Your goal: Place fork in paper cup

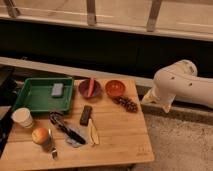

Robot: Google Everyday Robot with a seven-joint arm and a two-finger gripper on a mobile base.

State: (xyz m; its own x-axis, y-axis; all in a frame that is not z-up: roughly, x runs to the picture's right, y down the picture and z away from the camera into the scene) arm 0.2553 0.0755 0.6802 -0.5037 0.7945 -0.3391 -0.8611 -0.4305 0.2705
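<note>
The fork [51, 145] is slim and grey and lies near the front left edge of the wooden table [120, 140], just right of a red-yellow apple [40, 135]. The off-white paper cup [22, 117] stands upright at the table's left edge, behind the apple. The white arm [180, 85] shows, to the right of the table and away from both things. The gripper itself is in view.
A green tray [30, 102] with a grey sponge [57, 90] sits at the back left. Behind the middle are a dark purple bowl [90, 89], an orange bowl [115, 88] and a pine cone [127, 104]. A black bar [86, 115] and a black-handled utensil [67, 129] lie mid-table.
</note>
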